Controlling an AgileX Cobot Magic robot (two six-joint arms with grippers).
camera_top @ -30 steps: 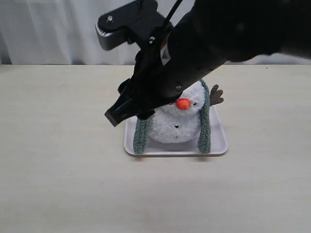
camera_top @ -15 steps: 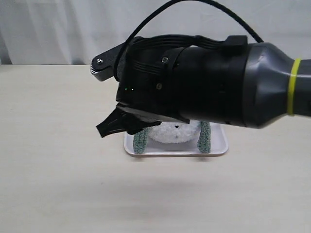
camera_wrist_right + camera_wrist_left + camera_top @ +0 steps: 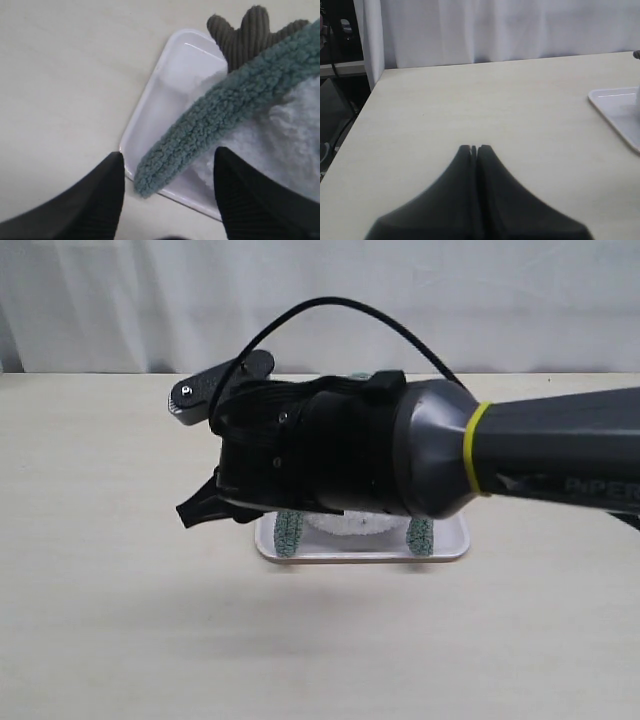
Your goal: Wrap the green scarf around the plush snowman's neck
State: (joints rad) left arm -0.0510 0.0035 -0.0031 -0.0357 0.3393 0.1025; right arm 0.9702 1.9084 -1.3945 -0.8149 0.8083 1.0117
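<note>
The plush snowman (image 3: pixel 292 137) sits on a white tray (image 3: pixel 167 95), its brown twig arm (image 3: pixel 247 30) sticking out. The green scarf (image 3: pixel 225 115) lies over it, and one rounded end hangs to the tray's corner. My right gripper (image 3: pixel 168 152) hovers open above that end, touching nothing. In the exterior view my right arm hides most of the snowman (image 3: pixel 350 525), neck included. Only its white lower body, both scarf ends (image 3: pixel 289 533) and the tray (image 3: pixel 445 548) show below it, with the right gripper (image 3: pixel 198 508) left of them. My left gripper (image 3: pixel 474 147) is shut and empty over bare table.
The beige table's left edge (image 3: pixel 357 117) and a white curtain (image 3: pixel 510 30) show in the left wrist view, with the tray's corner (image 3: pixel 615 107) off to one side. A black cable (image 3: pixel 330 305) loops above the right arm.
In the exterior view the right arm has swung across and lower, and its fingertip has moved left. It now covers the snowman's head and orange nose, which showed one second ago.
</note>
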